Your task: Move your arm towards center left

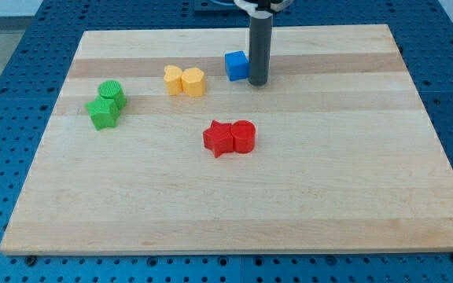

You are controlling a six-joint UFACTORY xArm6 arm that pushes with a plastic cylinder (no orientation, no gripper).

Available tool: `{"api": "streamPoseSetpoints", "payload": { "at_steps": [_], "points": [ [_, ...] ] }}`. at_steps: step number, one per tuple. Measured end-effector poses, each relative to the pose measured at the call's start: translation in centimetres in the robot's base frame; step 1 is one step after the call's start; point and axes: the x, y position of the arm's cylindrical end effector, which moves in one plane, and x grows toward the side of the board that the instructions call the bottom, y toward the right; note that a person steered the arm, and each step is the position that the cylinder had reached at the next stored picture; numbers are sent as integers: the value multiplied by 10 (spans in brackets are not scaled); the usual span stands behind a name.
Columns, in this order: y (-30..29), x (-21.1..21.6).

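Observation:
My tip [258, 82] stands on the wooden board [234, 212] near the view's top, just right of centre. It touches or nearly touches the right side of a blue cube [236, 65]. Two yellow blocks [184, 80] sit side by side to the left of the cube. A green cylinder [112, 93] and a green star [102, 112] lie together at the view's centre left. A red star [219, 138] and a red cylinder [244, 136] sit together near the board's middle, below my tip.
The board lies on a blue perforated table [6, 94] that shows on all sides of it.

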Motion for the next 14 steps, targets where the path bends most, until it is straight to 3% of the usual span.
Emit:
{"api": "streamPoseSetpoints", "payload": {
  "at_steps": [7,11,13,14],
  "points": [
    [30,-3],
    [53,-61],
    [3,-77],
    [-52,-77]
  ]
}}
